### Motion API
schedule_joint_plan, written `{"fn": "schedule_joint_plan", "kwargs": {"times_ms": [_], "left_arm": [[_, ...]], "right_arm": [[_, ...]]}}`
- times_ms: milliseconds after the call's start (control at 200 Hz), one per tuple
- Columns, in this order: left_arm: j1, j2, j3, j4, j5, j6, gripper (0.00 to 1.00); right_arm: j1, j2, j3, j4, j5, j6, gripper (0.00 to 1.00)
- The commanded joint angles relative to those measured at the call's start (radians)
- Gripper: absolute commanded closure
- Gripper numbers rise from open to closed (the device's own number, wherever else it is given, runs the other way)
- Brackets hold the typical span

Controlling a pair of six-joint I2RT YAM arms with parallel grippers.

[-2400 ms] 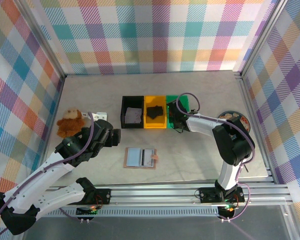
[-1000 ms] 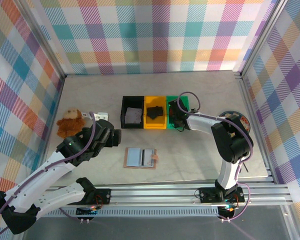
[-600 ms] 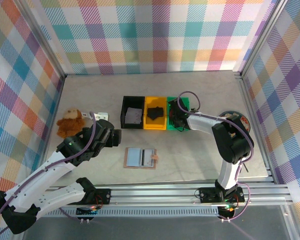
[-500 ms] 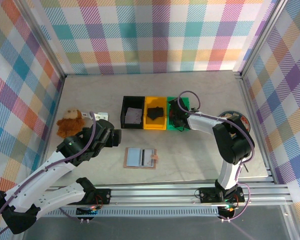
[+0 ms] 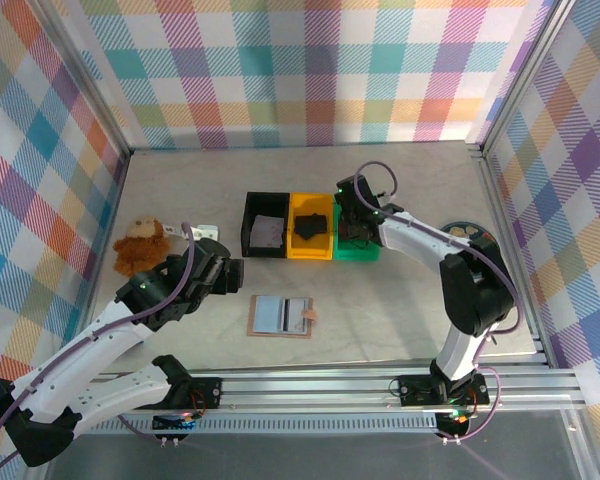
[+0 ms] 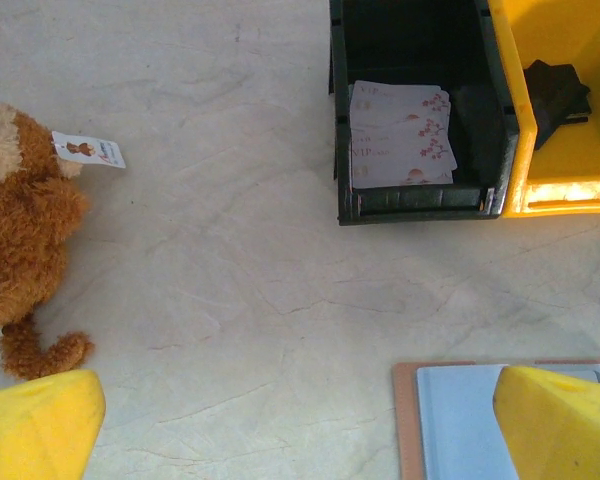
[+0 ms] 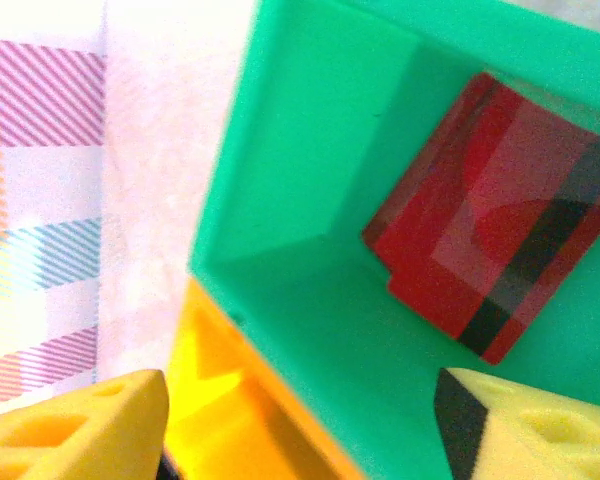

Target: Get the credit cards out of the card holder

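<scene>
All three bins hold cards already: pale cards (image 6: 400, 135) in the black bin (image 6: 410, 200), dark cards in the yellow bin, red cards (image 7: 500, 230) loose in the green bin (image 7: 280, 180) under the right gripper (image 7: 305, 425), jaws spread, empty. The left gripper (image 6: 300, 425) gapes wide too. The card holder (image 5: 282, 315) lies open flat, partly beneath one of its fingers (long axis side to side, strap tab toward the right arm), with a striped card (image 5: 298, 308) seemingly left inside.

On the pale marbled table (image 5: 400, 290), toward the far side: a row of three bins touching side by side, black bin (image 5: 246, 225), yellow bin (image 5: 310, 254), green bin (image 5: 358, 254). Nearer, well apart from them: card holder (image 5: 280, 315), lying open and flat, pale blue inside up. At left: plush monkey (image 5: 140, 245), its white tag (image 5: 206, 231) flat on the surface. At right: round plate (image 5: 475, 233), partly hidden.
</scene>
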State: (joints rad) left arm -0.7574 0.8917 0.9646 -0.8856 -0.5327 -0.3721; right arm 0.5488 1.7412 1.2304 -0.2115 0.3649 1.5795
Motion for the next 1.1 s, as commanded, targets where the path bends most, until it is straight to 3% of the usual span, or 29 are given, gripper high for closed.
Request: {"fn": "schedule_joint_plan", "kwargs": {"times_ms": [0,265,615,855,1095], "left_arm": [[0.0,0.004,-0.009,0.008,0.004,0.019,0.0],[0.0,0.023,-0.007,0.007,0.007,0.018,0.0],[0.0,0.038,-0.004,0.004,0.017,0.015,0.0],[0.0,0.044,0.005,-0.005,0.026,0.01,0.0],[0.0,0.05,0.024,-0.028,0.053,0.001,0.0]], "right_arm": [[-0.003,-0.047,0.039,-0.078,-0.013,-0.096,0.22],[-0.003,-0.075,0.068,-0.124,-0.058,-0.195,0.0],[0.002,-0.134,0.095,-0.2,-0.17,-0.392,0.01],[0.019,-0.226,0.052,-0.24,-0.141,-0.492,0.01],[0.059,-0.282,0.0,-0.252,-0.192,-0.638,0.01]]}}
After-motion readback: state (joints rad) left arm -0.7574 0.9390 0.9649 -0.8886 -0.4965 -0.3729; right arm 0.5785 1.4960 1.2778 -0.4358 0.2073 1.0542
